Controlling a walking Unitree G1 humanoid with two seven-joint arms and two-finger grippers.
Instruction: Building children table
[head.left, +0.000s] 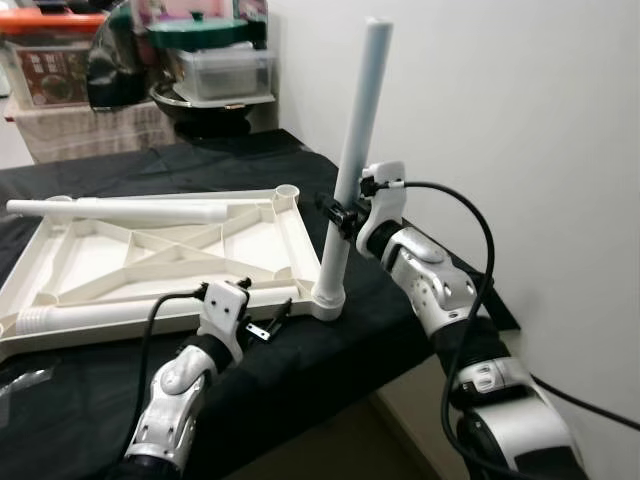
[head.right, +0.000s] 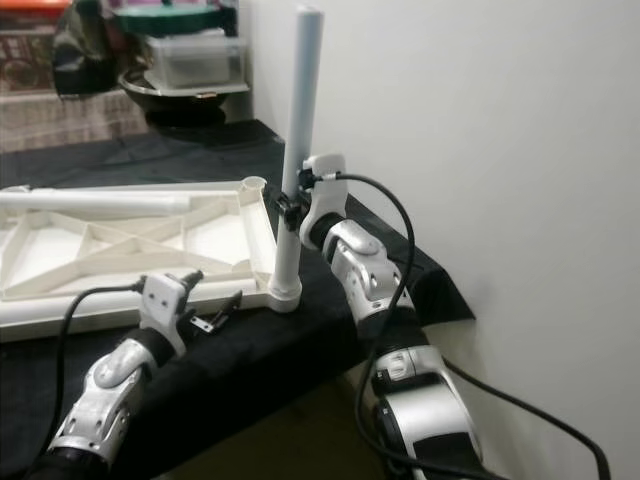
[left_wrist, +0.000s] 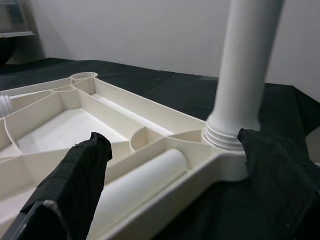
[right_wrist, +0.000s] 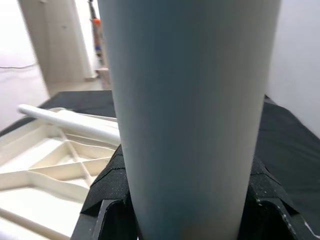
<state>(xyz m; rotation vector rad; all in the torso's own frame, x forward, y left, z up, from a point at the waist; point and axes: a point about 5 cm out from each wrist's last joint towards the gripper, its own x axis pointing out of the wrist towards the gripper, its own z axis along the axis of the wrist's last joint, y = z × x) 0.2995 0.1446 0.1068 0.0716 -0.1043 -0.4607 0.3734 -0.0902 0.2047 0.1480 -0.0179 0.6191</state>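
Gripping the upright table leg (head.left: 355, 150) mid-shaft, right gripper (head.left: 342, 213) is clamped on it; leg sits in the near corner socket of the upside-down tabletop (head.left: 150, 250) on the black cloth (head.left: 330, 350). Left gripper (head.left: 270, 318) released, fingers spread at that corner's edge. Three loose legs (head.left: 120, 210) lie across the frame.

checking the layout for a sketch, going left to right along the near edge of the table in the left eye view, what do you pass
Left gripper, open by the upside-down cream plastic tabletop → upright white plastic table leg standing in the tabletop's corner socket → right gripper, shut on that leg → bare black cloth → white wall.
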